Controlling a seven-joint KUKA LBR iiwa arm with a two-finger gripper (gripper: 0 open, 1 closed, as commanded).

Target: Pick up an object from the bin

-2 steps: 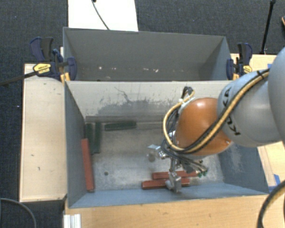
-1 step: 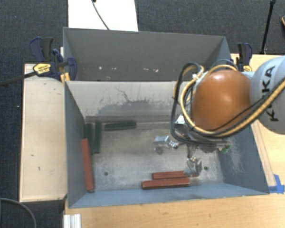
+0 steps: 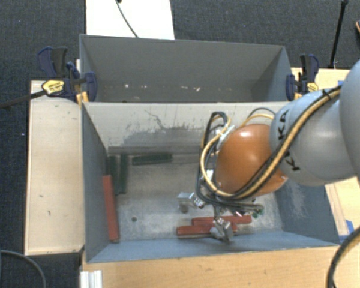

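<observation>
On bin (image 3: 156, 198) floor, red bar (image 3: 111, 210), green bar (image 3: 150, 158)

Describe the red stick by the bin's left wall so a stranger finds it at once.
Find the grey bin's left wall. Along its foot lies a long red stick, running from the front corner toward the back. The bar beside it is dark green, and the other red sticks lie at the front under the gripper.
</observation>
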